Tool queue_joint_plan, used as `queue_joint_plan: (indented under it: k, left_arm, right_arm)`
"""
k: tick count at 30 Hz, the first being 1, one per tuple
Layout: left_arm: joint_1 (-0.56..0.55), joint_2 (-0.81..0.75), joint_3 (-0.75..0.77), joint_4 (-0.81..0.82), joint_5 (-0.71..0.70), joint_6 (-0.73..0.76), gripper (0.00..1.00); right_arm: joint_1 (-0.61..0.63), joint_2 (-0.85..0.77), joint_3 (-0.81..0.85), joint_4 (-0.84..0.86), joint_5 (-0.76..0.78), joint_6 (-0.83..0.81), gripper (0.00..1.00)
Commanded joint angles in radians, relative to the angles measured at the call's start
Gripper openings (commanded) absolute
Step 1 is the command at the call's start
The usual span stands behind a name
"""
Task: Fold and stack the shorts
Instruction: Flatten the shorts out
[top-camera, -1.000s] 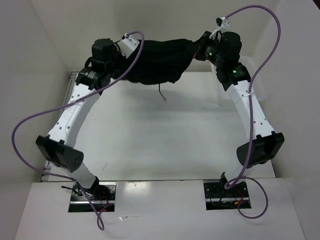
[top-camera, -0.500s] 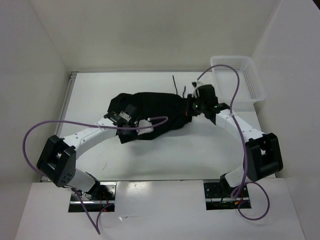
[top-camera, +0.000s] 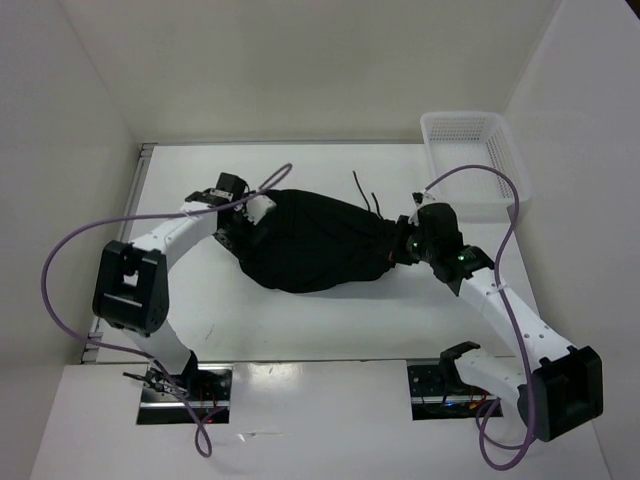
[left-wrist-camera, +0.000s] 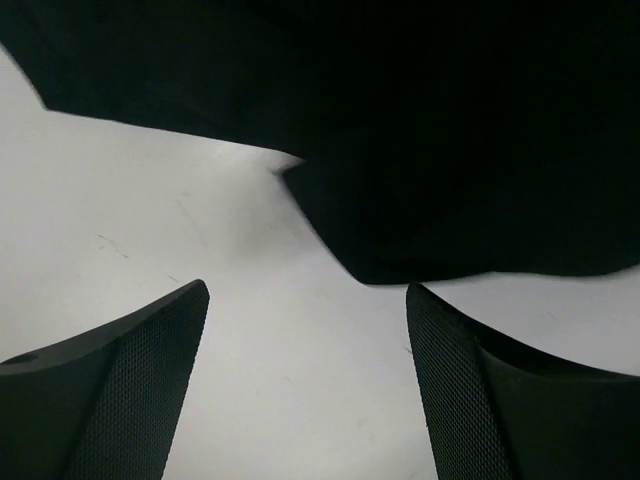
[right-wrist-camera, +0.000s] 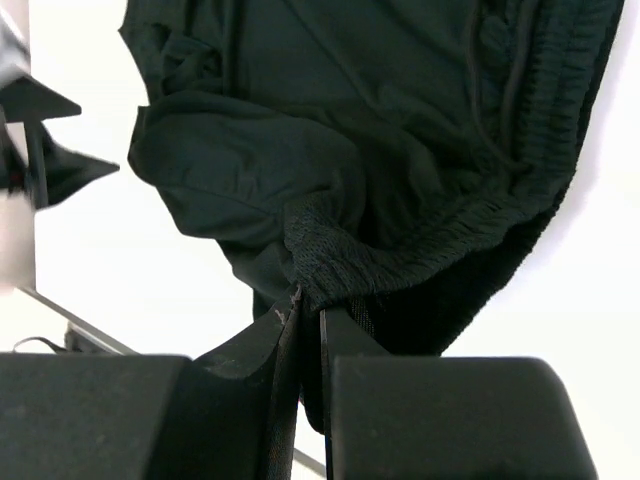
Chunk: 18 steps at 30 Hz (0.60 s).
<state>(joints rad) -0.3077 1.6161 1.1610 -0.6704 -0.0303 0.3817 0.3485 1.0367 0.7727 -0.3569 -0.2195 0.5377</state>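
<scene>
Black shorts (top-camera: 310, 245) lie bunched at middle of table (top-camera: 300, 325), one heap between both arms, waistband end toward right gripper (right-wrist-camera: 305, 300). I see right jaws clenched on elastic waistband. Left gripper (left-wrist-camera: 308, 300) spread wide, nothing between fingers, cloth edge just ahead.

Risks, my judgement:
- right pull with left side unpinned drags whole heap, no flattening
- left closing blind may catch several layers, locking wrinkles into fold
- left fingers may scrape table, miss fabric

White mesh basket (top-camera: 470, 128) well apart, no concern.

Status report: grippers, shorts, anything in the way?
Left gripper open, clear of shorts. Right gripper shut on shorts. Shorts bunched on table. Basket apart, far right.
</scene>
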Motion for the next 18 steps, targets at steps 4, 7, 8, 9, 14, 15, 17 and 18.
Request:
queue_joint_plan:
  k: [4, 7, 8, 9, 14, 15, 17, 18]
  left_arm:
    - [0.147, 0.116, 0.126, 0.089, 0.301, -0.145, 0.87]
    - [0.11, 0.116, 0.135, 0.078, 0.406, -0.122, 0.87]
    - [0.101, 0.128, 0.135, 0.054, 0.43, -0.089, 0.85]
    - [0.101, 0.142, 0.126, 0.042, 0.45, -0.075, 0.85]
    - [0.091, 0.198, 0.117, 0.051, 0.429, -0.092, 0.79]
    - [0.091, 0.215, 0.127, 0.051, 0.414, -0.107, 0.72]
    - [0.091, 0.269, 0.138, 0.025, 0.373, -0.116, 0.66]
    - [0.091, 0.28, 0.138, 0.025, 0.372, -0.116, 0.64]
  right_arm:
    - [-0.002, -0.053, -0.099, 0.044, 0.054, 0.154, 0.13]
    - [-0.002, -0.076, -0.121, 0.053, 0.065, 0.176, 0.13]
    - [-0.002, -0.076, -0.13, 0.053, 0.075, 0.176, 0.13]
    - [-0.002, -0.085, -0.13, 0.053, 0.075, 0.176, 0.13]
    - [-0.002, -0.086, -0.141, 0.062, 0.085, 0.176, 0.13]
    - [-0.002, -0.086, -0.141, 0.062, 0.085, 0.176, 0.13]
    - [-0.002, -0.086, -0.141, 0.062, 0.085, 0.176, 0.13]
    - [-0.002, -0.086, -0.141, 0.062, 0.085, 0.176, 0.13]
